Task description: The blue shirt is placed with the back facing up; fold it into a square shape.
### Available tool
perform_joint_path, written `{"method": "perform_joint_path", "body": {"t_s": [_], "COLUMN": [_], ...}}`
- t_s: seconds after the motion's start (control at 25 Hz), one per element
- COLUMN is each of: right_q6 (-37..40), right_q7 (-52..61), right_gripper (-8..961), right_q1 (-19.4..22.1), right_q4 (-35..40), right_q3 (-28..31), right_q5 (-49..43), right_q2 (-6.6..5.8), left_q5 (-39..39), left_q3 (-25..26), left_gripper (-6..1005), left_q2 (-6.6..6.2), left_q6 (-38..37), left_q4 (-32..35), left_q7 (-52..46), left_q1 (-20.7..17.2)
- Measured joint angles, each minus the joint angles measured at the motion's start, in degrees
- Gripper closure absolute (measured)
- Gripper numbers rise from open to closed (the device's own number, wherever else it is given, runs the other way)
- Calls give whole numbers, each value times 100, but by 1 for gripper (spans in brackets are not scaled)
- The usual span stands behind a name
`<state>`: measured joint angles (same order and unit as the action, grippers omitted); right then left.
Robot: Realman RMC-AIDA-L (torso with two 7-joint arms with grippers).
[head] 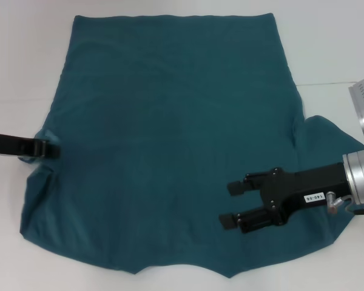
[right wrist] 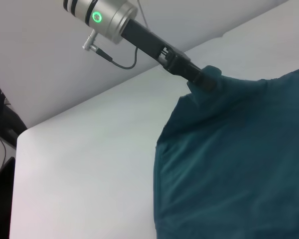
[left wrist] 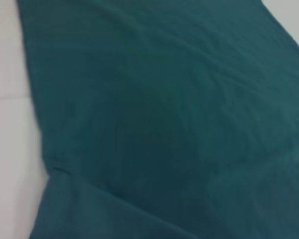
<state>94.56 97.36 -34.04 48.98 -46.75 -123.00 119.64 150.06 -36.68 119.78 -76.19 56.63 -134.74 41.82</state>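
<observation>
Shirt point(head: 164, 139): spread flat on white worktop point(head: 24, 73), plain side up. Left gripper point(head: 47, 149): at shirt's left edge, jaws clamped on a pinch of cloth. Right gripper point(head: 232, 205): over lower right part, jaws apart, empty.

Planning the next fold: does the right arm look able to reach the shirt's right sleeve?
Probably yes. The right gripper hovers open over the blue shirt, with that sleeve spread partly hidden just under the arm.

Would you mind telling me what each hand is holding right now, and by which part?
The left hand grips the shirt at its left sleeve edge. The right hand is open above the shirt, holding nothing.
</observation>
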Motion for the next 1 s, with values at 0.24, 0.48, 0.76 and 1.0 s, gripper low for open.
{"method": "perform_joint_path", "body": {"t_s": [0.24,0.48,0.76,1.0], "right_q6": [-29,-36,-65,-112], "right_q7": [-137,-196,-200,-210], "right_gripper": [38,38,38,38], "right_q1": [16,57,73,73], "right_q4": [-43,-48,-58,-63], "right_q3": [31,70,70,70], "right_q5": [9,13,14,13], "right_q2": [-1,10,16,16], "left_q5": [3,-4,-4,-43], "left_q3": [-471,-819,-853,-968], "left_gripper": [969,966,832,605], "left_q2": [199,286,392,396], "left_q6": [266,482,623,562], "left_q4": [-52,-223,-330,-323], "left_q7": [-24,-118,-250,-233], "left_q1": [97,178,240,245]}}
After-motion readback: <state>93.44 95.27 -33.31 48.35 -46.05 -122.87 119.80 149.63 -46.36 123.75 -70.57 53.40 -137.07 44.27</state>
